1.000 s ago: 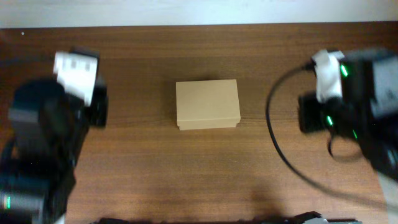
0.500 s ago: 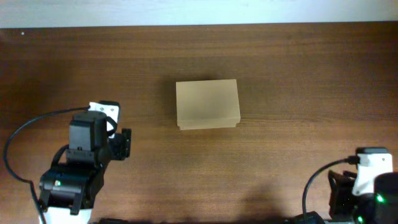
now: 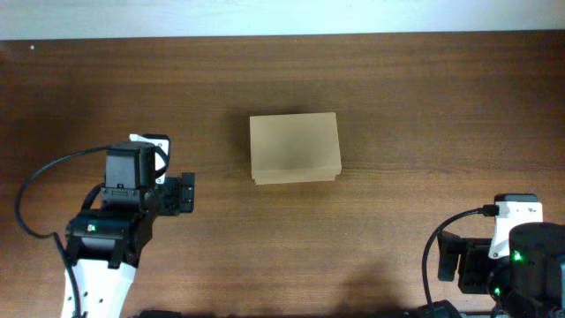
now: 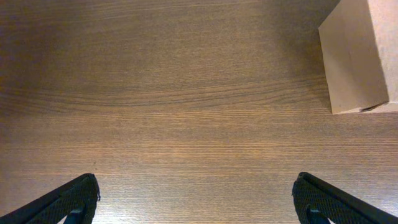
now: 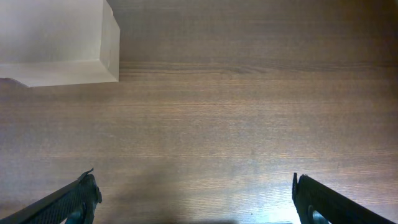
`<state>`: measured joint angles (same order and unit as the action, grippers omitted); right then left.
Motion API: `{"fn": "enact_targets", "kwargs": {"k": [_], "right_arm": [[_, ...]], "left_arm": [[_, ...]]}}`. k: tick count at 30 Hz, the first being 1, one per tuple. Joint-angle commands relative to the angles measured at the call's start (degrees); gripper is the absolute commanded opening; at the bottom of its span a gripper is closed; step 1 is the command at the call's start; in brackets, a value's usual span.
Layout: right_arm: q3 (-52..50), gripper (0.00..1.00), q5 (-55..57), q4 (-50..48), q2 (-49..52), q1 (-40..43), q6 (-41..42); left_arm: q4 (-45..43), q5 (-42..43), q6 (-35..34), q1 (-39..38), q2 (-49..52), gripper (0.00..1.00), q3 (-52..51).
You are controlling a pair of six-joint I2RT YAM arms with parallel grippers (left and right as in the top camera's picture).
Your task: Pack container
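**A:** What had changed in the last second?

**B:** Both arms had swung back from beside the container [image 3: 294,147] to the near edge of the counter [image 3: 397,106]. The left end effector [image 3: 181,194] had then crept a little back toward the box, and the right end effector [image 3: 448,263] had barely shifted. The container itself had not moved.

**A:** Where did it lie from each?

**B:** It was ahead and to the right of the left end effector, and ahead and to the left of the right one. It was well apart from both, with its lid flap down.

**A:** And the jaws?

**B:** Both end effectors were spread wide, with only bare wood between the fingers and nothing held.

**A:** What did that mean for the packing?

**B:** Nothing loose showed on the counter and the box was shut. I judged that the arms were resting clear, either finished or not yet begun. I could not tell which.

**A:** Was there any brand or writing?

**B:** None. The cardboard was plain and unmarked, and the white patches on the arms showed nothing I could read.
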<state>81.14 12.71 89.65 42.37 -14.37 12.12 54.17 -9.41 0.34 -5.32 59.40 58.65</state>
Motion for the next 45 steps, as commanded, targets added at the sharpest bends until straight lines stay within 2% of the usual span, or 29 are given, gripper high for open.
{"fn": "enact_targets", "kwargs": {"k": [1, 17, 21, 26, 32, 38, 45], "right_arm": [[-0.24, 0.99, 1.49, -0.31, -0.22, 0.15, 0.83], [-0.26, 0.99, 2.67, -0.66, -0.28, 0.35, -0.37], [-2.64, 0.99, 7.65, -12.48, -3.02, 4.76, -1.14], [-16.59, 0.99, 6.99, -34.25, -11.78, 12.48, -1.07], [-39.69, 0.99, 2.89, -48.85, -24.81, 17.2, -1.07], [-57.88, 0.99, 2.73, -55.67, -34.49, 17.68, -0.17], [-69.51, 0.99, 2.78, -59.45, -42.1, 17.84, 0.44]], "left_arm": [[-0.09, 0.61, -0.76, 0.24, 0.96, 0.99, 0.11], [-0.09, 0.61, -0.76, 0.24, 1.73, 0.99, 0.11], [-0.11, 0.61, -0.76, 0.24, 1.73, 0.99, 0.11], [-0.09, 0.61, -0.76, 0.24, 1.73, 0.99, 0.11], [-0.09, 0.61, -0.76, 0.24, 1.73, 0.99, 0.11], [-0.09, 0.61, -0.76, 0.24, 1.73, 0.99, 0.11], [-0.09, 0.61, -0.76, 0.24, 1.73, 0.99, 0.11]]}}
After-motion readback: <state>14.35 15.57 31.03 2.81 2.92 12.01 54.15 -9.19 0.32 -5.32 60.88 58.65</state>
